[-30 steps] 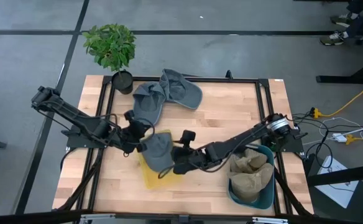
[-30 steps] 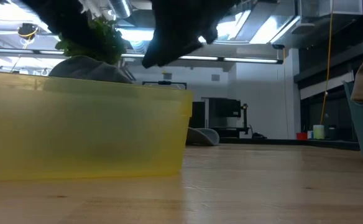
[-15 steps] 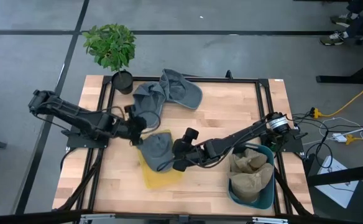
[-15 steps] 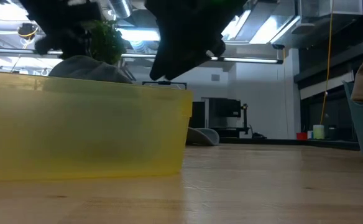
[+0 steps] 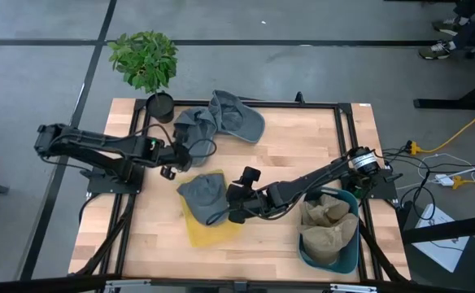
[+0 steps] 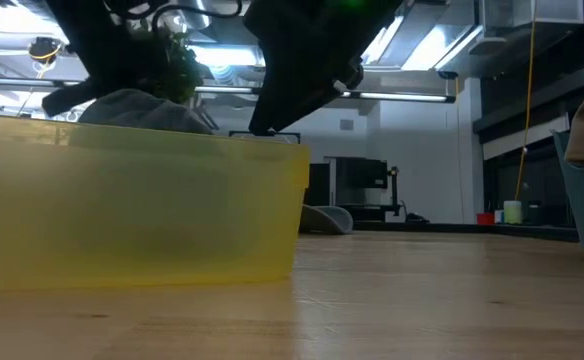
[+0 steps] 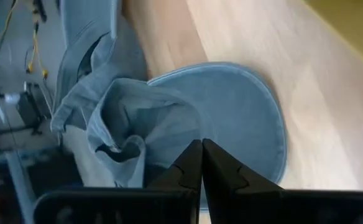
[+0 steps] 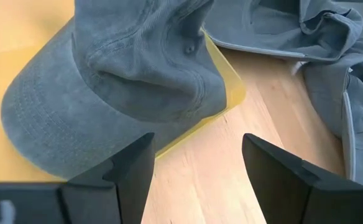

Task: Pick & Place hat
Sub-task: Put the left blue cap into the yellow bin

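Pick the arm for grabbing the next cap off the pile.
Left, probably. The left tool, fingers shut and empty, sits beside the pile of grey caps at the table's far side. The right tool is open beside the cap already on the yellow tray, farther from the pile.

Readable text: none could be made out in any view.
Grey cap (image 8: 138,68): bore no legible logo or label.
Yellow bin (image 6: 137,215): carried no print or sticker.
Teal bin (image 5: 335,252): showed no marking.
Worktop (image 5: 302,155): was plain wood, with no numbers or signs.
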